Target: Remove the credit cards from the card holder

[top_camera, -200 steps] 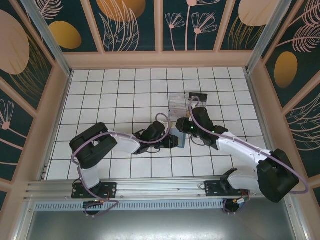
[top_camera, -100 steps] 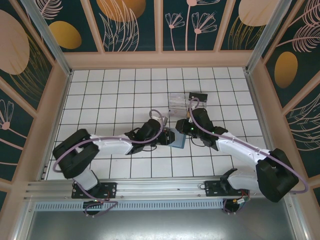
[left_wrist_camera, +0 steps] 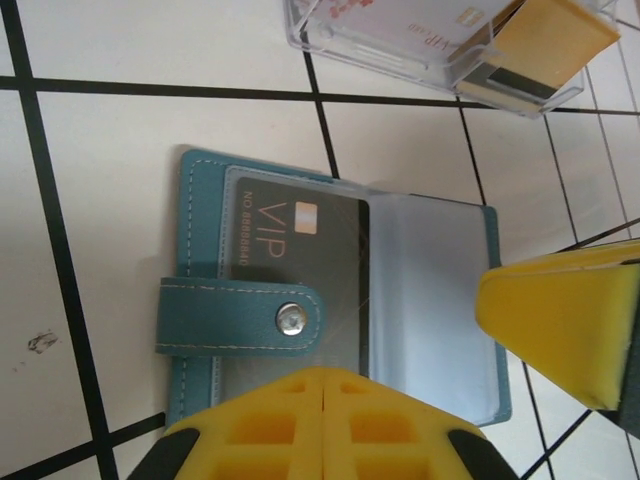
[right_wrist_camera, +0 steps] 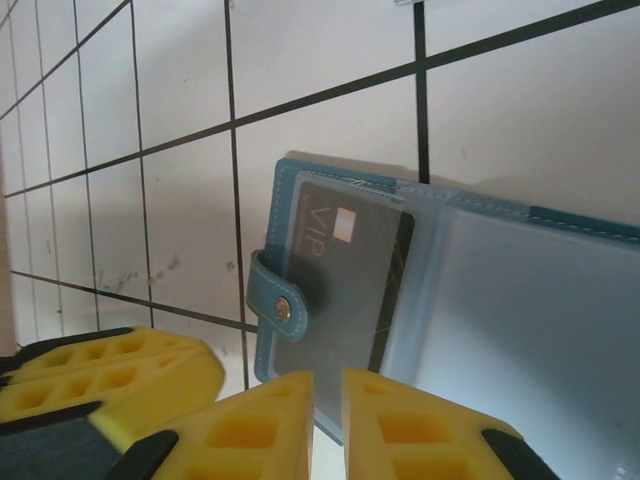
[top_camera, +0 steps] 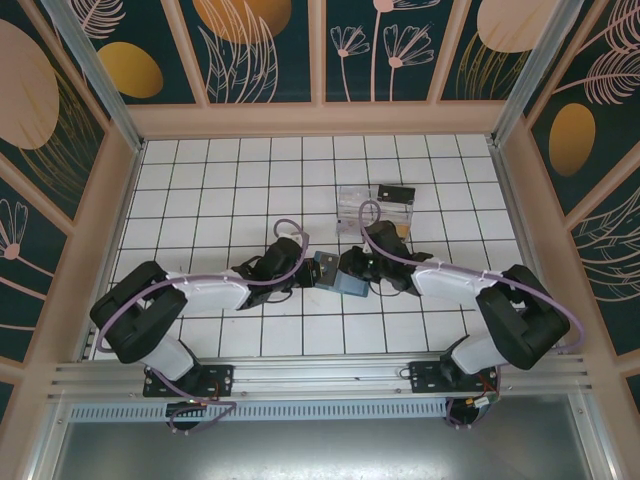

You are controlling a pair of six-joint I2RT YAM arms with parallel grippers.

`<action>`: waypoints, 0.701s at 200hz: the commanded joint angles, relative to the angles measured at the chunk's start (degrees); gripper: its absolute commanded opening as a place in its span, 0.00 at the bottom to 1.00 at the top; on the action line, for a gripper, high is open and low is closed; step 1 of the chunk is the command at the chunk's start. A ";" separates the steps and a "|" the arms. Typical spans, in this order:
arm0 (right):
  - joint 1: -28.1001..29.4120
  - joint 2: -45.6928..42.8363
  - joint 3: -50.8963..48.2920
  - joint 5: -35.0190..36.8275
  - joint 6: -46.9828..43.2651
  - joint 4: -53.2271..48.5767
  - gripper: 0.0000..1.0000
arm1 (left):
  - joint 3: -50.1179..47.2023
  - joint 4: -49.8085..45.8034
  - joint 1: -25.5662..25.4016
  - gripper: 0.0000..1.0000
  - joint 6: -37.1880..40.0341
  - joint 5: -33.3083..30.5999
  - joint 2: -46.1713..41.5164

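Note:
The teal card holder [left_wrist_camera: 330,300] lies open on the tiles, also seen in the top view [top_camera: 350,286] and the right wrist view [right_wrist_camera: 450,290]. A grey VIP credit card [left_wrist_camera: 300,270] sits in the clear sleeve of one panel, with a snap strap [left_wrist_camera: 235,318] folded over it. My left gripper [left_wrist_camera: 325,400] is shut at the holder's near edge, fingers meeting with nothing seen between them. My right gripper [right_wrist_camera: 328,400] hovers at the holder's other edge, fingers a narrow gap apart. Whether it pinches that edge I cannot tell.
A clear plastic box [top_camera: 375,205] holding cards [left_wrist_camera: 450,40] stands just beyond the holder. A small black card [top_camera: 397,193] lies in its back right compartment. White tiled floor extends left and right, bounded by wooden walls [top_camera: 115,200].
The left gripper has shut and the right one has moved lower. Both grippers and the card holder have shifted a little to the left. The right fingers have narrowed.

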 commanded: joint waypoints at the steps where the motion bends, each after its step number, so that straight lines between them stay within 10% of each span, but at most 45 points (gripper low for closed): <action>1: 0.57 1.28 -0.74 -2.68 3.44 4.86 0.16 | -0.16 0.79 0.70 0.06 1.41 0.39 2.21; 140: -0.31 8.23 -1.65 -4.71 5.18 6.38 0.14 | -1.02 2.40 1.32 0.05 0.36 0.80 7.23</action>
